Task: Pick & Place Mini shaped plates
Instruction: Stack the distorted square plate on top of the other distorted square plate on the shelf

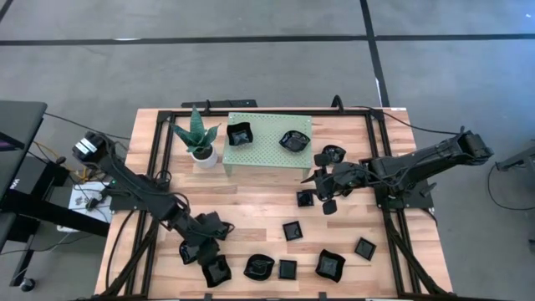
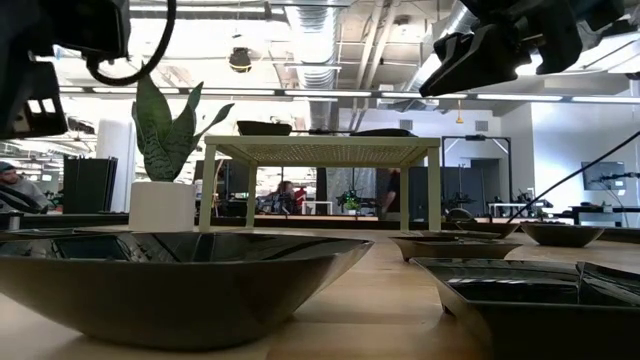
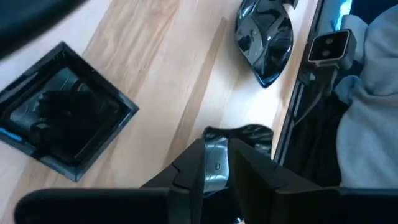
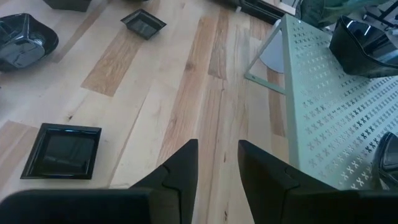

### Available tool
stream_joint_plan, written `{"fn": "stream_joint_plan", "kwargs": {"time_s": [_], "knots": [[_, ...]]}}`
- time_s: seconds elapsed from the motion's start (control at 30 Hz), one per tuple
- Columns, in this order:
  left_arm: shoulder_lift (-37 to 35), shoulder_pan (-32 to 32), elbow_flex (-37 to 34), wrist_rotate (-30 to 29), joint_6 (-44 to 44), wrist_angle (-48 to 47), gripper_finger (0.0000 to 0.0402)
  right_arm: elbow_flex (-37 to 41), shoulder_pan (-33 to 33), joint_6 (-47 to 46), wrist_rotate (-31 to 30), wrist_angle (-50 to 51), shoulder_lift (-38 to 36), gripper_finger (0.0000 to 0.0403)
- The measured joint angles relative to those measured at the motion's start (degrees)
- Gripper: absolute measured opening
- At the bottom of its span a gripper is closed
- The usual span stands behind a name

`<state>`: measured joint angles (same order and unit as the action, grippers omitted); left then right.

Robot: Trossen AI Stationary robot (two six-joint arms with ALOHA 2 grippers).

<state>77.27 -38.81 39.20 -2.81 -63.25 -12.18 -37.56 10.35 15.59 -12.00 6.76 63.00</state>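
Plates lie scattered on the desk in front of the pale green stand. Left end effector, fingers parted over a wavy plate, empty; right end effector, narrowly parted and empty, hangs beside the stand, nearest a small square plate.

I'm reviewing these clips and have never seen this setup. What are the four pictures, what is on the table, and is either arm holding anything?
Two dark robot arms work at a wooden table. One picture looks straight down, one looks level across the tabletop, and two come from cameras on the arms' wrists. Small glossy black plates lie scattered on the table, and two more sit on a pale green perforated stand, beside a potted plant. The left gripper is low at the near left, with a wavy plate right at its fingertips; whether it is gripped is unclear. The right gripper hangs open above bare wood beside the stand, holding nothing.
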Motion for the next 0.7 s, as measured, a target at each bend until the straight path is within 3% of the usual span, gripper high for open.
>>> {"fn": "stream_joint_plan", "kwargs": {"time_s": [0.7], "knots": [[8.2, -4.8, 0.0, 1.5, -4.5, 1.0, 0.0076, 0.0, 0.0, 0.0, 0.0, 0.1, 0.0, 0.0108]]}}
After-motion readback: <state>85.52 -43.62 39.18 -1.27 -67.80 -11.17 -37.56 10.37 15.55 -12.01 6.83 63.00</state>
